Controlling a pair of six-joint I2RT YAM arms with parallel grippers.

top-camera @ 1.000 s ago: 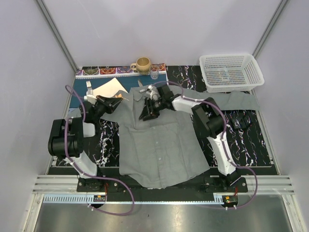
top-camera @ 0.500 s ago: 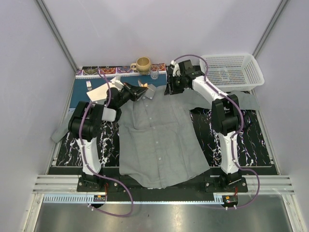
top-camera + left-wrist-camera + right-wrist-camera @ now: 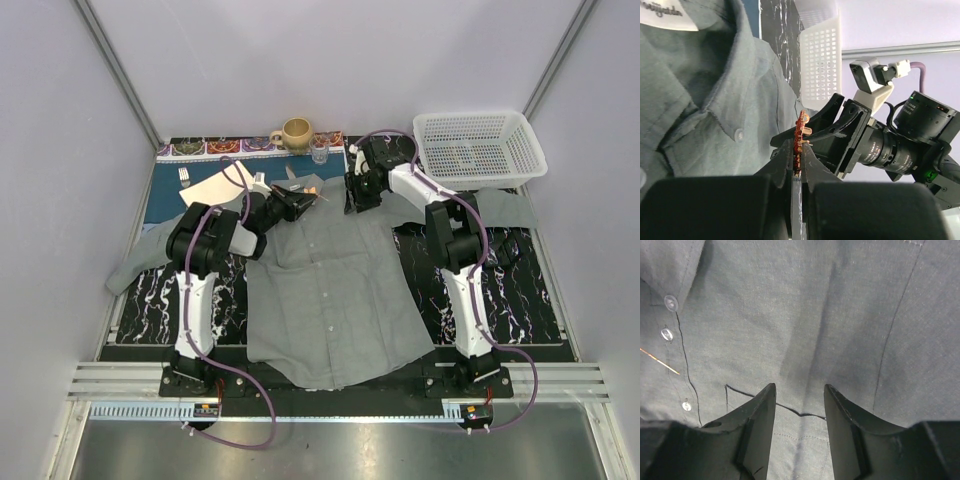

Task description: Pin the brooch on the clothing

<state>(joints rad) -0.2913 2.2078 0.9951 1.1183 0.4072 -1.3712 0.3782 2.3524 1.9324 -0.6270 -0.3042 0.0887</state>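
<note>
The grey shirt (image 3: pixel 330 290) lies flat on the table with its collar at the far end. In the left wrist view its collar, a pale button (image 3: pixel 739 134) and the white neck label (image 3: pixel 664 15) show. My left gripper (image 3: pixel 303 198) hovers by the collar and is shut on the small orange-red brooch (image 3: pixel 801 134), which stands edge-on between the fingertips (image 3: pixel 788 150). The brooch shows as a tiny orange speck from above (image 3: pixel 312 189). My right gripper (image 3: pixel 353 198) is open and empty, just right of the collar. Its jaws (image 3: pixel 799 392) hang over the shirt's chest pocket edge (image 3: pixel 790 411), beside the button placket (image 3: pixel 666 334).
A white basket (image 3: pixel 480 148) stands at the back right. A mug (image 3: pixel 296 132) and a small glass (image 3: pixel 320 152) stand at the back. A fork (image 3: pixel 184 178) and a white napkin (image 3: pixel 222 185) lie on the blue placemat (image 3: pixel 165 205). The right arm (image 3: pixel 880 150) is close in front of the left gripper.
My left gripper has moved right from the placemat edge to the collar with the brooch. My right gripper has stayed over the shirt front, swung to the far right of the collar and come down slightly.
</note>
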